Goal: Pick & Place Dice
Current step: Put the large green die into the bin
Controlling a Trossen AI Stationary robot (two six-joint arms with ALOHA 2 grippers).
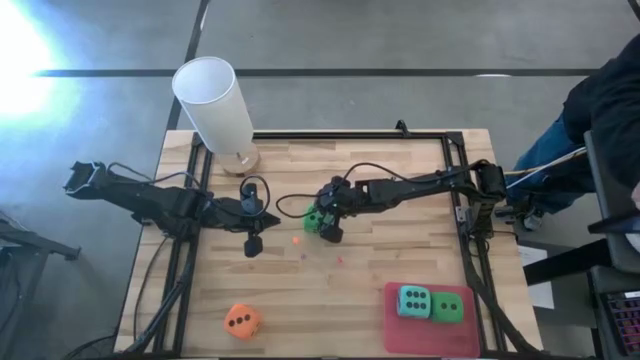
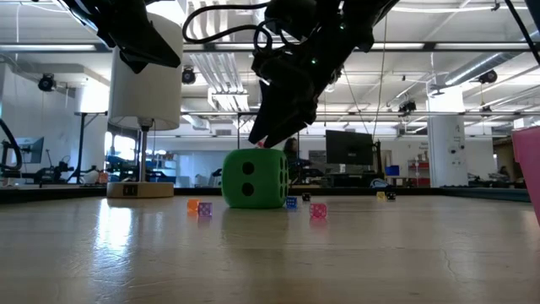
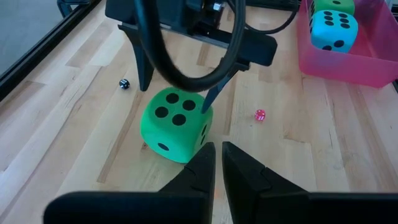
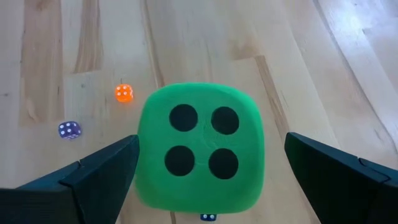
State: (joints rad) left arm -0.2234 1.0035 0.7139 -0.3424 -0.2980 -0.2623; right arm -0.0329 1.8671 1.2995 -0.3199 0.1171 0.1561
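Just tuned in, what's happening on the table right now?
The right hand is over the green die at mid-table, its fingers spread wide on either side and not yet closed on it. The die sits on the wood with four pips up. The teal die and the other green die already lie in the pink tray. The orange die is on the table's near left. The left hand waits shut nearby.

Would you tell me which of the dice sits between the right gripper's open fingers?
The bright green die mid-table, under the right gripper; the others lie nearer the front edge.
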